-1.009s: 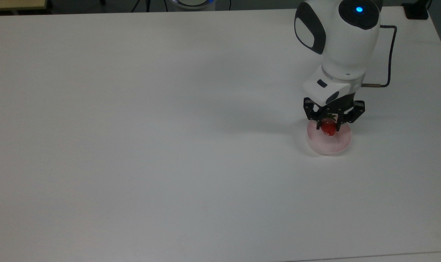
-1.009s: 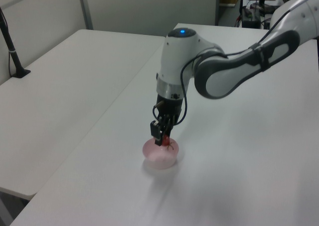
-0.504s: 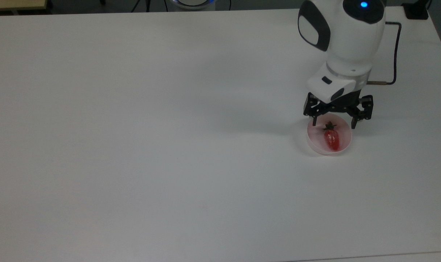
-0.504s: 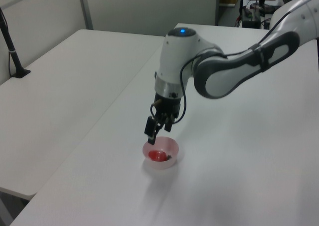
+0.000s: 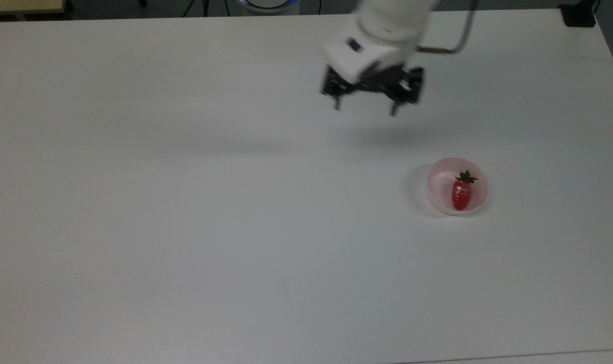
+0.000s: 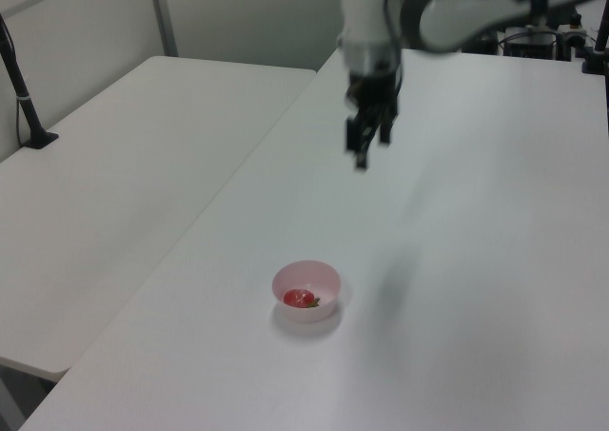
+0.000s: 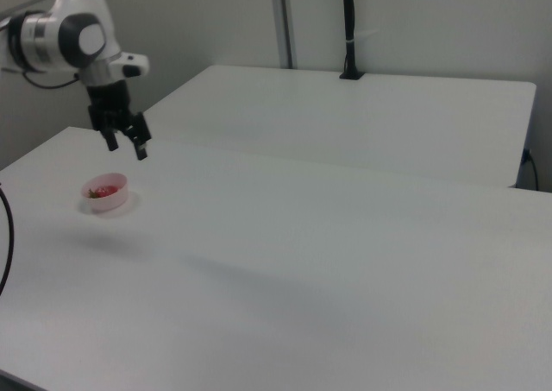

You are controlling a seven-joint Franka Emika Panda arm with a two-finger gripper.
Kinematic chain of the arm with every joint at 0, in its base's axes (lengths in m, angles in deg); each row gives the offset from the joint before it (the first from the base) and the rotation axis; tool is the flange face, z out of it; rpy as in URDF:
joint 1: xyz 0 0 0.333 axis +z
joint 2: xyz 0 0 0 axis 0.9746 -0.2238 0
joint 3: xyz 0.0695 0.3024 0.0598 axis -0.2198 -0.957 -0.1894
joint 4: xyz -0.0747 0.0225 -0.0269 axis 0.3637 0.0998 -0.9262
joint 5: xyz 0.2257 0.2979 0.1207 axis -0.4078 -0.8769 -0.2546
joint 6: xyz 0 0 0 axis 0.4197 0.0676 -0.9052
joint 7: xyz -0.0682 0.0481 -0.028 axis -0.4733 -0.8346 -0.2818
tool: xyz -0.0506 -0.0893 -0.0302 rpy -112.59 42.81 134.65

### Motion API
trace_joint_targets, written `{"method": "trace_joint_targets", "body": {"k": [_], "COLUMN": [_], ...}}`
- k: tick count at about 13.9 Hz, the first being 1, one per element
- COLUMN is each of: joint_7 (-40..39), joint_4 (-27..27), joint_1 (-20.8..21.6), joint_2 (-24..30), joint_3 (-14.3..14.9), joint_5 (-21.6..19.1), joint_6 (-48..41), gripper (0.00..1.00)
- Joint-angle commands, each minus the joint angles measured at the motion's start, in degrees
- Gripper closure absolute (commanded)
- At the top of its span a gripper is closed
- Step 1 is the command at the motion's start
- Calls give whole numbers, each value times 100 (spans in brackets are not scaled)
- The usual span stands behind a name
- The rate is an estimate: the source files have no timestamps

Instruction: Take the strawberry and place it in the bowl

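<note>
On the white table (image 5: 185,202), the pink bowl (image 5: 441,178) stood toward the top view's right, and the strawberry (image 5: 461,193) lay inside it, its green top pointing to the far rim in the top view. The table's surface was plain, matte and pale, with soft shadows beside the bowl and under the arm. The end effector (image 5: 366,109) hung in the air well apart from the bowl, up and to the top view's left of it, with its black fingers (image 5: 336,104) spread wide and holding nothing. A thin dark cable (image 5: 458,43) curved off the white arm near the top view's upper edge.

From the left view, the bowl (image 6: 306,281) sat near the table's near end, the strawberry (image 6: 302,299) a red spot within it, and the end effector (image 6: 366,155) hovered farther back above the tabletop. A second white table (image 6: 124,174) stood just beside the first on the left view's left, with a black post (image 6: 21,93) clamped at its far edge and grey partition walls (image 6: 247,17) behind.

From the right view, the end effector (image 7: 125,148) hung above and in front of the bowl (image 7: 105,192), near the right view's left edge. The other table (image 7: 345,119) stretched behind, carrying a black post (image 7: 348,28) against a grey wall (image 7: 448,24).
</note>
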Motion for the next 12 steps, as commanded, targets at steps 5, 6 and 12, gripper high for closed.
{"method": "trace_joint_targets", "body": {"k": [5, 6, 12], "joint_7": [-1773, -1878, -1800], "joint_4": [-1563, -1563, -1502], "joint_1": [-1919, -2034, -2044], "joint_2": [2032, 2059, 1963], "joint_3": [-422, -475, -476], "joint_5": [20, 37, 354], "joint_6": [-509, -518, -501], "gripper": [0, 0, 0]}}
